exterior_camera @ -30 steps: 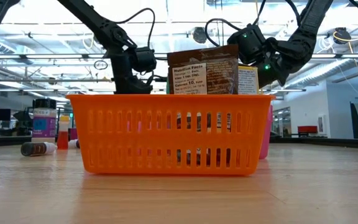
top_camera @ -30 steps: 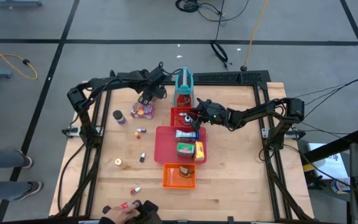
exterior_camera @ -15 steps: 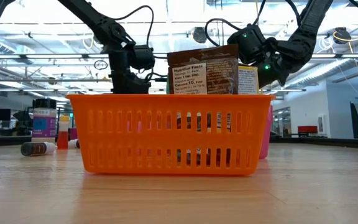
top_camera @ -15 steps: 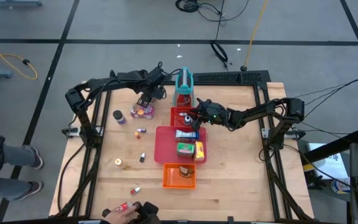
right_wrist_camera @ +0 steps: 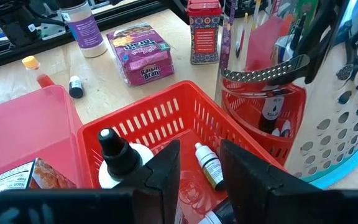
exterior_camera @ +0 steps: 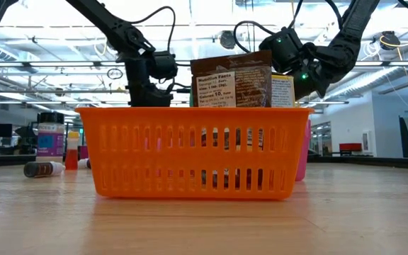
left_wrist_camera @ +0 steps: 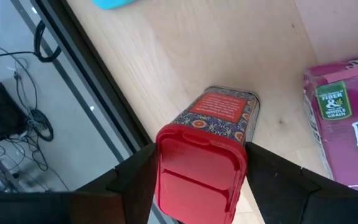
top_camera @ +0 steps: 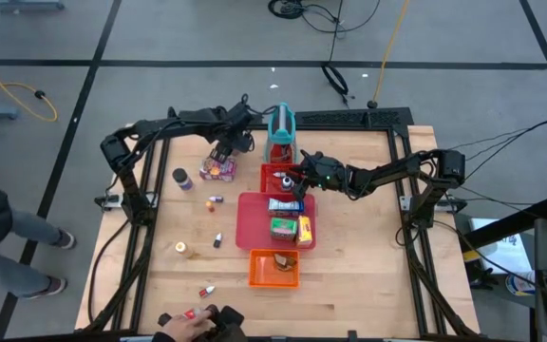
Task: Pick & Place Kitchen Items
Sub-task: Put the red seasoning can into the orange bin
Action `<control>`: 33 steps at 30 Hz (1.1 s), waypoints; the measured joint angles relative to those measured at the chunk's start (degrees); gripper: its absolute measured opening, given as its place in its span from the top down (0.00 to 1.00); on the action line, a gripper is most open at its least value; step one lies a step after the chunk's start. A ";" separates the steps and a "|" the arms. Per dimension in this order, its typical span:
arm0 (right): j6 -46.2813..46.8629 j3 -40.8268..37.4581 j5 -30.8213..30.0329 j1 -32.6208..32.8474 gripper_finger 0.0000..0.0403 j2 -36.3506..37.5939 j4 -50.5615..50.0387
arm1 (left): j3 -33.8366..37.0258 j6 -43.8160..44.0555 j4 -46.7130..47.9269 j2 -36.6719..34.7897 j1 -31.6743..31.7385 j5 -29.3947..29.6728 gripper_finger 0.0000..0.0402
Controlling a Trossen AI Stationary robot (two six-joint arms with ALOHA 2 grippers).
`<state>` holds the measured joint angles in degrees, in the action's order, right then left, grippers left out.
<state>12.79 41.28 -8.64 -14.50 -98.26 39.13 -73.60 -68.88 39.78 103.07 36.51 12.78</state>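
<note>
Left tool (left_wrist_camera: 201, 186) sits at the far side of the table (top_camera: 349, 275), fingers apart w/ a red-lidded spice tin (left_wrist_camera: 211, 140) standing between them. From the wrist view the fingers flank the lid on both sides, v. close, but whether they actually press it can't be told. Tin is upright, long axis vertical, lid toward the tool, body running away from it down to the table. So the coming move prob. turns on this: tin is already dead centre in the gap, tool only needs to close across the lid's short width, no sideways shift.

Pink-purple cereal box (left_wrist_camera: 347, 121) lies flat just beside the tin, off one finger, apart from it. A squeeze shouldn't touch it, I'd judge.

Right tool (right_wrist_camera: 197, 171) hovers over the small red basket (right_wrist_camera: 160, 124), fingers apart w/ nothing between them. Below it in the basket: a black-capped bottle (right_wrist_camera: 120, 158) and a tiny dropper bottle (right_wrist_camera: 207, 167). Spice tin is well beyond this tool, past the basket rim; left arm is clearly the nearer one.

More items are already in the red tray (top_camera: 254, 223) and the orange basket (exterior_camera: 190, 152) nearer the front.
</note>
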 joint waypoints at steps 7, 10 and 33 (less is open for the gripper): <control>0.01 0.00 -0.01 0.00 0.74 0.00 0.00 | -0.09 1.98 -0.10 0.00 1.15 -3.97 0.42; 0.01 0.00 0.00 0.00 0.74 0.00 0.00 | -0.09 1.78 -1.05 0.04 1.27 -1.51 0.42; -0.01 0.00 0.00 0.00 0.74 -0.02 -0.44 | -0.11 10.14 -2.18 0.02 4.51 -10.44 0.42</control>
<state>12.78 41.28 -8.64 -14.50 -98.28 38.70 -73.71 -58.74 37.60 103.09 41.01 2.34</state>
